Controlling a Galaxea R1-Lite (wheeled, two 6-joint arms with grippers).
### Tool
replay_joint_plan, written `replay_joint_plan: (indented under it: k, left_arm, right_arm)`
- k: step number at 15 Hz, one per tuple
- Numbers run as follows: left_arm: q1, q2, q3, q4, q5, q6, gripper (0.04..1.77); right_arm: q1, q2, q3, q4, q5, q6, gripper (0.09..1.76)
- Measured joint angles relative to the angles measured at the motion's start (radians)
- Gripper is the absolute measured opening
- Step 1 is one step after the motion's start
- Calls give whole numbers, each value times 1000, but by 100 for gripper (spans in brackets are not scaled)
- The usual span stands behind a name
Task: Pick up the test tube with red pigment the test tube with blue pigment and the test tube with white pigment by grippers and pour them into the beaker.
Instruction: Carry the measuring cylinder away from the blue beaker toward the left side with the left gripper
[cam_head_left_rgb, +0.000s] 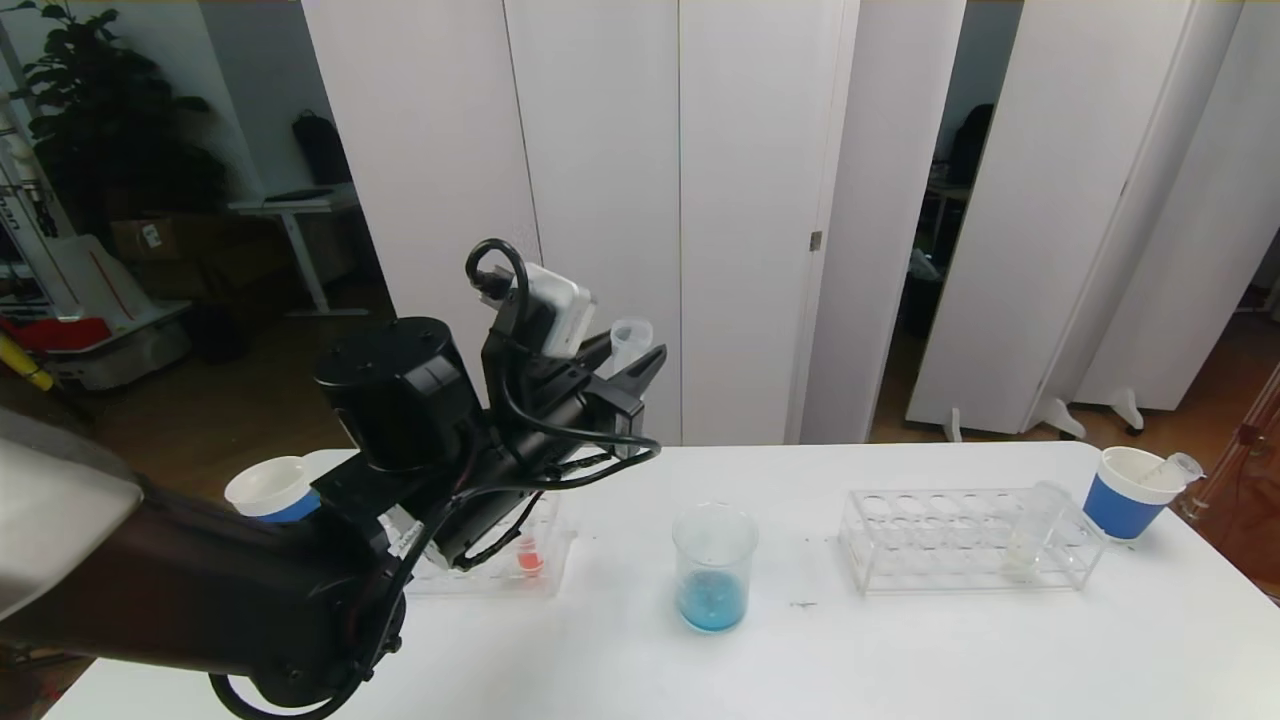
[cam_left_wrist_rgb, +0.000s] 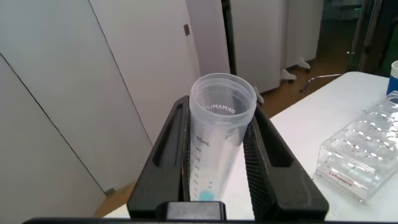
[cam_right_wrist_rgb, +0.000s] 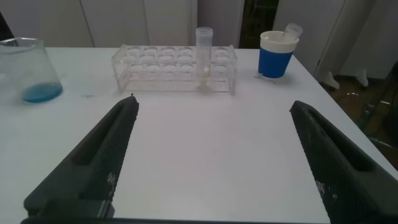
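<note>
My left gripper (cam_head_left_rgb: 640, 368) is raised above the table, left of the beaker (cam_head_left_rgb: 713, 565), and is shut on the test tube with blue pigment (cam_left_wrist_rgb: 217, 137). The tube stands mouth-up between the jaws, with only a blue trace at its bottom. The beaker holds blue pigment (cam_right_wrist_rgb: 42, 93). The test tube with red pigment (cam_head_left_rgb: 529, 558) stands in the left rack (cam_head_left_rgb: 500, 580), partly hidden by my arm. The test tube with white pigment (cam_right_wrist_rgb: 204, 56) stands in the right rack (cam_head_left_rgb: 960, 540). My right gripper (cam_right_wrist_rgb: 212, 104) hangs open over bare table before that rack, out of the head view.
A white cup with a blue band (cam_head_left_rgb: 1125, 495) sits at the far right with an empty tube leaning in it. Another such cup (cam_head_left_rgb: 270, 490) stands behind my left arm. The table's right edge lies close beyond the right cup.
</note>
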Motion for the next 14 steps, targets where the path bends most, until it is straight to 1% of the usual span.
replay_joint_plan:
  k: [1, 4, 5, 6, 8, 14]
  left_arm:
    - [-9, -12, 4, 16, 31, -37, 59]
    - [-37, -41, 12, 87, 163, -103, 59]
    - [-48, -50, 16, 112, 207, -113, 59]
    - [-57, -60, 20, 133, 239, -117, 59]
    - [-72, -80, 36, 163, 266, -118, 59]
    - [-81, -125, 52, 152, 286, -140, 59]
  right_arm:
    - [0, 0, 0, 0, 0, 0, 175]
    - [0, 0, 0, 0, 0, -1, 175]
    - [0, 0, 0, 0, 0, 0, 175]
    - [0, 0, 0, 0, 0, 0, 175]
    - [0, 0, 0, 0, 0, 0, 175]
    - [0, 0, 0, 0, 0, 0, 175]
